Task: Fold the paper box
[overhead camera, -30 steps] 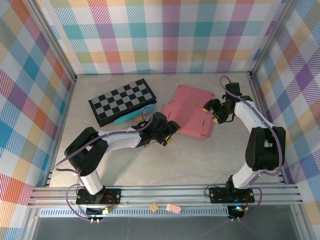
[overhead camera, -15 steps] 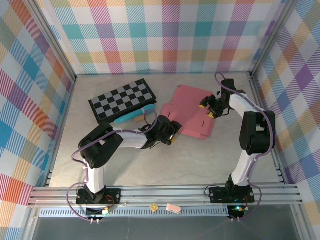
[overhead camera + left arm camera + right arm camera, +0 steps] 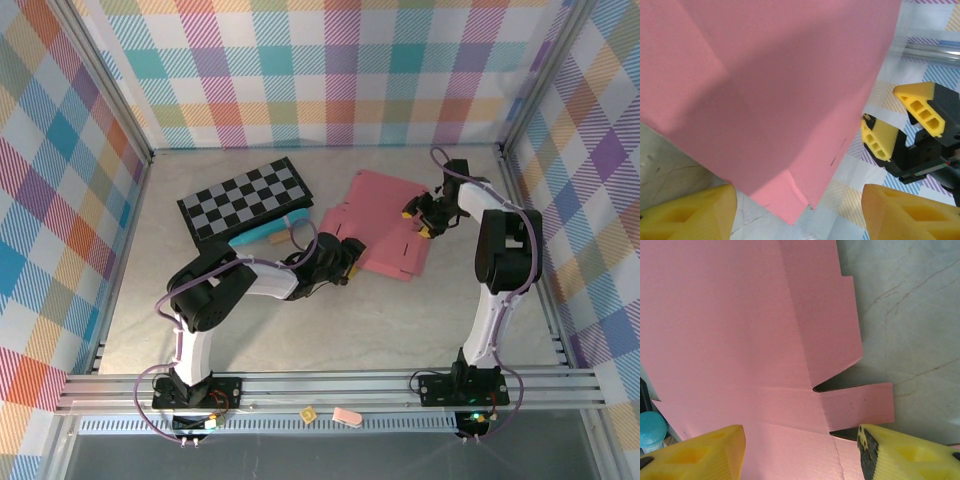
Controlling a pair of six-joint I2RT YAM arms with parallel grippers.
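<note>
The paper box [image 3: 385,225] lies unfolded and pink on the table, right of centre. My left gripper [image 3: 349,262] is at its near-left edge. In the left wrist view that gripper [image 3: 800,220] is open, and a corner flap of the paper box [image 3: 785,197] points down between its yellow fingers [image 3: 690,215] without touching either. My right gripper [image 3: 420,220] hovers over the box's right side. In the right wrist view it [image 3: 800,460] is open above the paper box [image 3: 740,340], close to a narrow tab [image 3: 857,405]. The right gripper [image 3: 902,127] also appears in the left wrist view, beyond the sheet.
A black-and-grey checkered board [image 3: 245,200] lies left of the box, with a small teal bar [image 3: 262,233] along its near edge. Plaid walls and an aluminium frame post [image 3: 512,185] close in the right side. Two small bits [image 3: 346,415] rest on the front rail.
The left gripper has crept right, up to the box's near-left edge. The right gripper has come down over the box's right side. Both jaws have narrowed slightly.
</note>
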